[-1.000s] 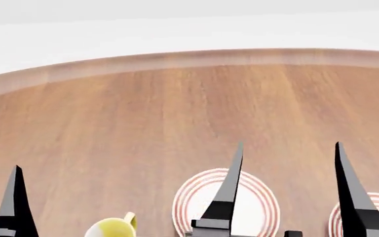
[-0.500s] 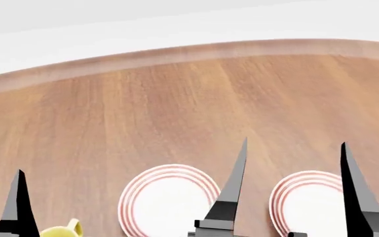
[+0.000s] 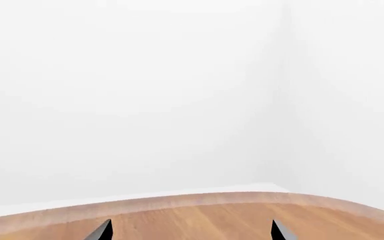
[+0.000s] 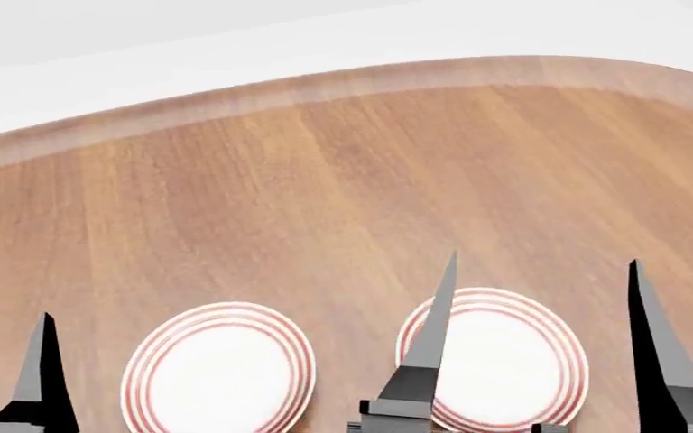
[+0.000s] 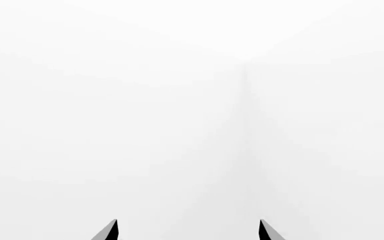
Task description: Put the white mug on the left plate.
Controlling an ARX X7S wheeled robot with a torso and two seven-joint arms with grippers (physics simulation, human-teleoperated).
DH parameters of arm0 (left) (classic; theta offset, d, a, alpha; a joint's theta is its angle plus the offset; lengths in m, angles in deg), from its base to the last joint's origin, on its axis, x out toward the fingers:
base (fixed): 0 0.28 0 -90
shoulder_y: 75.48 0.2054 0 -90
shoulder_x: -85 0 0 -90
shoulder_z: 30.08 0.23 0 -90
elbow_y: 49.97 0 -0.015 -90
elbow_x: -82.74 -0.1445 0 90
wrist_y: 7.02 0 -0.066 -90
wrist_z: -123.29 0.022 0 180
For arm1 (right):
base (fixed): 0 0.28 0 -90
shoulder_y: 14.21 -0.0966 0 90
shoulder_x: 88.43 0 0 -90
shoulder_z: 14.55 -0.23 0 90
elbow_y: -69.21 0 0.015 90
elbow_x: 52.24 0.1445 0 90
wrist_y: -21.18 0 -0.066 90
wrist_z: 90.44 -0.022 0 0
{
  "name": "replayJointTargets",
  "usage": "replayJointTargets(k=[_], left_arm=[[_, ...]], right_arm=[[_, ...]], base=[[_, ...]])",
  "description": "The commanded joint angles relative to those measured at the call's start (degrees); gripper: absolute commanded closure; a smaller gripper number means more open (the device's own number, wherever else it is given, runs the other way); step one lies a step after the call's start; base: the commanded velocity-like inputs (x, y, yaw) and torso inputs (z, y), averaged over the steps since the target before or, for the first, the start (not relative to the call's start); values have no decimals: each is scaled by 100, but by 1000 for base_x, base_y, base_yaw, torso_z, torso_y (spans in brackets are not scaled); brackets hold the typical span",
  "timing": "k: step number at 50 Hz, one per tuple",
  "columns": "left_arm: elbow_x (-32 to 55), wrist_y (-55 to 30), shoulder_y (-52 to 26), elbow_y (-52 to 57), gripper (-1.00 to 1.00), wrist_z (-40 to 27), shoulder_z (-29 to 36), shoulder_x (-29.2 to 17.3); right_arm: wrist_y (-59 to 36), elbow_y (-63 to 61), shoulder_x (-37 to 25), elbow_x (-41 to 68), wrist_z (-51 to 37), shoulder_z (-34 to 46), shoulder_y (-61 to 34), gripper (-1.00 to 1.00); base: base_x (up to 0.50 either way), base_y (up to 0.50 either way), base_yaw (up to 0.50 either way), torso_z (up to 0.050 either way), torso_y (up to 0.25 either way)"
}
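Shifted leftward across the head view since half a second before: both plates, the left one still cut by the frame's lower edge; yellow mug gone from the lower left corner. Table edge swung too, curving down at the right.

Left to right in the head view:
- Left gripper [image 4: 43, 379]: only one dark finger tip seen at the lower left edge, raised above the table [image 4: 322, 180]. From the left wrist view, left gripper [image 3: 190, 231]: two tips set wide apart, nothing between them, so noted as released; wood surface and pale table rim ahead, white wall beyond.
- Left plate [image 4: 219, 372]: white, thin red rings at the rim, flat on the wood, bare on top. Lower edge cut by the frame.
- Right gripper [image 4: 541, 343]: two tall dark fingers [image 4: 429, 352] spread wide, nothing held, noted as released. Left finger overlapped the near-left rim of the right plate in the picture; contact could not be told.
- Right plate [image 4: 503, 361]: same pattern, just beside the left plate, a strip of wood between them, not touching.

Right wrist view: right gripper [image 5: 187, 231] tips apart against blank white only.

White mug: not seen in any current view; position could not be told.
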Motion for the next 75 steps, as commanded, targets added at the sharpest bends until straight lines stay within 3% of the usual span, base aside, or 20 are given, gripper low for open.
replayJointTargets(k=[1, 8, 27, 31, 34, 41, 46, 48, 51, 55, 68, 70, 75], left_arm=[[359, -214, -147, -118, -100, 238, -54, 38], [384, -439, -343, -51, -100, 489, 259, -166], [-503, 817, 301, -1156, -100, 1207, 1234, -206], [-758, 1419, 567, -1652, -100, 1354, 1421, -171], [-636, 1052, 643, -1289, -100, 1316, 1469, -260], [-912, 1694, 820, -1919, -100, 1507, 1727, -196], [-921, 1364, 909, -1508, -100, 1463, 1835, -286], [-1018, 1711, 1004, -1808, -100, 1524, 1912, -248], [-998, 1436, 1047, -1501, -100, 1476, 1958, -302], [-1128, 1804, 1151, -1853, -100, 1541, 2091, -252], [-1279, 1773, 1410, -1718, -100, 1559, 2354, -355], [-1357, 2206, 1447, -2188, -100, 1613, 2401, -304], [-1364, 2017, 1542, -1974, -100, 1565, 2435, -371]], right_arm=[[-365, -75, 9, -139, 140, 2, -126, -100], [-453, -96, -5, -117, 118, 6, -150, -100], [-480, -191, -56, -56, 75, 18, -179, -100], [-470, -170, -61, -56, 65, 41, -185, -100], [-479, -176, -66, -50, 55, 46, -191, -100], [-510, -200, -79, -34, 34, 53, -212, -100], [-604, -299, -94, -28, 13, 49, -245, -100], [-630, -328, -101, -28, 4, 49, -253, -100], [-649, -352, -111, -29, -9, 50, -254, -100], [-668, -384, -123, -31, -24, 57, -256, -100], [-685, -407, -154, -13, -65, 68, -268, -100], [-702, -415, -158, -12, -68, 80, -277, -100], [-703, -394, -166, -5, -70, 112, -293, -100]], base=[[0, 0, 0, 0, 0], [0, 0, 0, 0, 0], [0, 0, 0, 0, 0], [0, 0, 0, 0, 0], [0, 0, 0, 0, 0], [0, 0, 0, 0, 0], [0, 0, 0, 0, 0], [0, 0, 0, 0, 0], [0, 0, 0, 0, 0], [0, 0, 0, 0, 0], [0, 0, 0, 0, 0], [0, 0, 0, 0, 0], [0, 0, 0, 0, 0]])
